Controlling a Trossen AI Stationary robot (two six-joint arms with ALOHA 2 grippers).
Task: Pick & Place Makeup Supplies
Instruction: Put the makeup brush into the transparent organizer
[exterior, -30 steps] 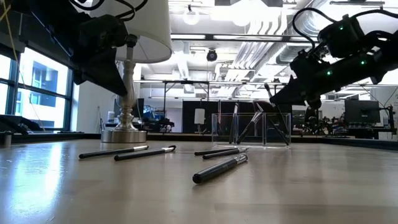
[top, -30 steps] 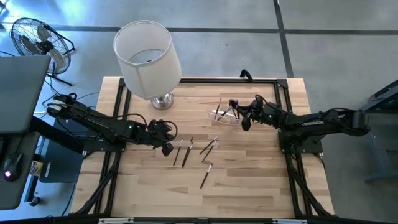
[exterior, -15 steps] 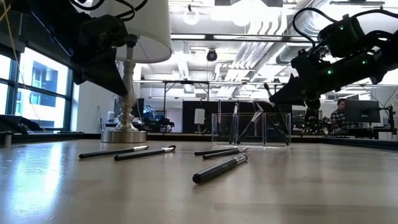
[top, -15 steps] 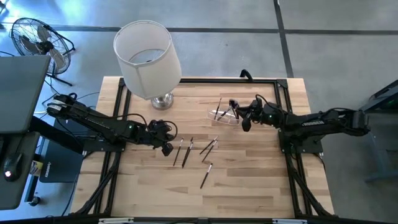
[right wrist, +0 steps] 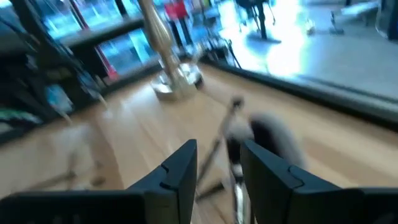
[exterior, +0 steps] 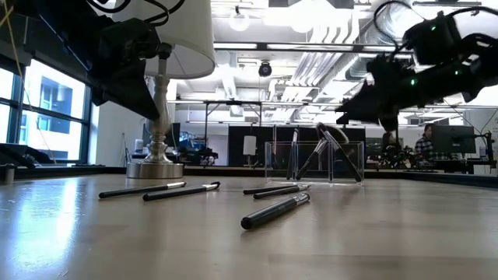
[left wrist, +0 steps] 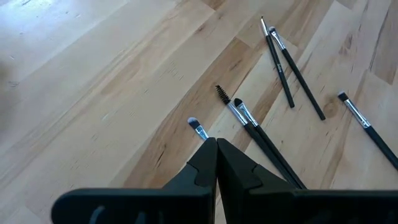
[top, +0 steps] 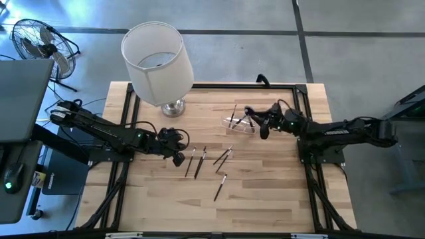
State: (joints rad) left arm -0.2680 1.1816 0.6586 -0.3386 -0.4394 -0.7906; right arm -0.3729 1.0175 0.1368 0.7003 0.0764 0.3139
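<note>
Several thin dark makeup brushes [top: 200, 159] lie flat on the wooden table [top: 265, 199] near its middle; in the low view they show as [exterior: 276, 210]. A clear plastic cup [top: 240, 123] toward the far right holds more brushes [exterior: 334, 152], which lean against its walls. My right gripper [right wrist: 217, 168] hovers open just right of the cup and above its rim; a blurred brush stands ahead of its gap. My left gripper [left wrist: 216, 146] is shut and empty, hanging over the left end of the loose brushes [left wrist: 245, 118].
A lamp with a white shade [top: 157, 56] stands on its metal base [exterior: 156, 167] at the far left of the table. A floor fan [top: 40, 43] stands beyond the table's left. A black frame [top: 302, 89] runs along the table's edges.
My right gripper has opened and tipped up a little over the cup. The brush that hung slanted below its fingers has dropped and now leans inside the cup. My left arm has kept still.
</note>
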